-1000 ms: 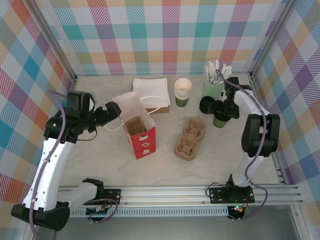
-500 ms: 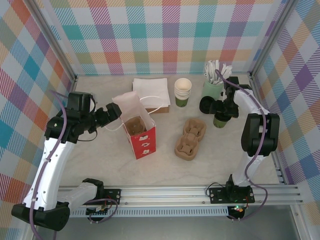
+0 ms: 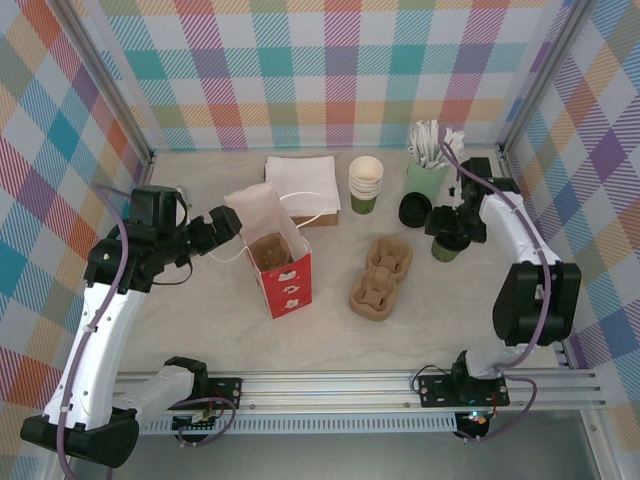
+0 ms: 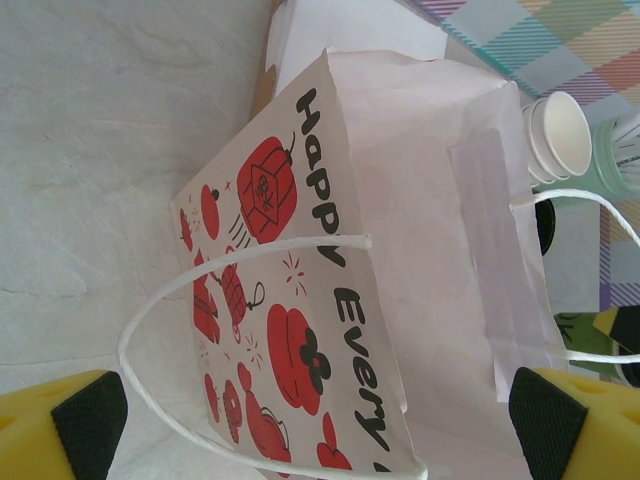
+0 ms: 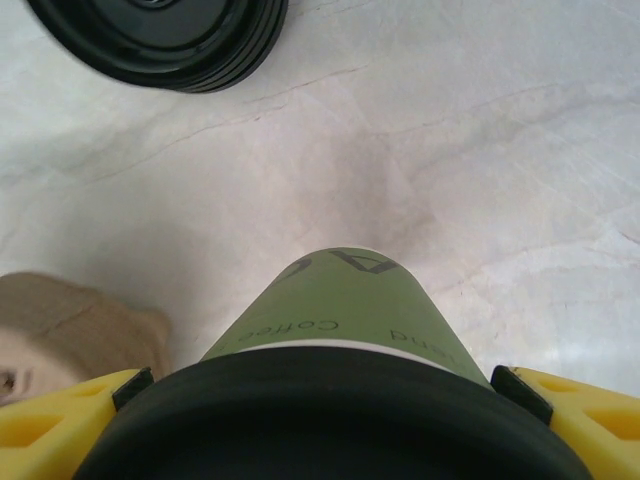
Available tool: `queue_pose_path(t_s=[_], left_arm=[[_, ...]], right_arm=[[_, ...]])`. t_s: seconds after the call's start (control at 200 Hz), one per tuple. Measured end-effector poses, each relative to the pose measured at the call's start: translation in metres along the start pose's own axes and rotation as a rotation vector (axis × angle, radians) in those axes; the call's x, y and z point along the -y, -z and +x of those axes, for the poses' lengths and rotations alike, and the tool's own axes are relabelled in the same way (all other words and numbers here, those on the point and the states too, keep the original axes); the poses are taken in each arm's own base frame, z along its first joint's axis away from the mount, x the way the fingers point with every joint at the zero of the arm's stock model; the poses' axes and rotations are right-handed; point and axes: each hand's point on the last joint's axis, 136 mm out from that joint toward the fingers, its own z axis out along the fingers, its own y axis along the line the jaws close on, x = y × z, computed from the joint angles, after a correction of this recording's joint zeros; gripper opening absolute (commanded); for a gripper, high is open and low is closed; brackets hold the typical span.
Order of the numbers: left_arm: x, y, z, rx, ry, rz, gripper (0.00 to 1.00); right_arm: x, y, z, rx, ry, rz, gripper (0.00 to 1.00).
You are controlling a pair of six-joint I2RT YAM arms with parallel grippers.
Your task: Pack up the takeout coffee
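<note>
Your takeout coffee [image 5: 330, 300] stands at the right rear of the table [image 3: 200, 330], beside a stack of black lids [image 5: 160, 35]. Your right gripper [image 5: 320, 420], spread wide 1 second ago, now clasps its lid from 2 sides, so it seems ready to lift. Your left gripper [image 4: 320, 420] hangs released, facing the bag's side, and whether the cup's base has left the table is hard to make out.

I count one each: takeout coffee [image 3: 446, 246], paper bag [image 3: 281, 252], cup stack [image 3: 365, 185], lid stack [image 3: 414, 210], stick cup [image 3: 425, 179], pulp carrier [image 3: 380, 272].
</note>
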Motion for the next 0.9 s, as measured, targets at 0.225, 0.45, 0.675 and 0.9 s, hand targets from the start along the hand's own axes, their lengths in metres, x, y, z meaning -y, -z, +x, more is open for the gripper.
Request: queue_pose_path(t_s=[0.225,0.45,0.675,0.9], left_arm=[[0.003,0.0,0.0,-0.002,-0.001,0.014,1.0],[0.009,-0.001,0.0,-0.008,-0.004,0.048,1.0],[0.014,-0.007,0.001,-0.031,-0.002,0.066,1.0],[0.021,-0.021,-0.001,-0.062,0.006,0.093,0.97]], right_arm=[[-0.011,0.043,0.022,0.042,-0.002,-0.049,0.83],[-0.038,0.073,0.052,0.016,0.039,-0.103,0.83],[-0.078,0.121,0.056,0.072,0.1,-0.175,0.82],[-0.132,0.182,0.054,0.168,0.192,-0.286,0.82]])
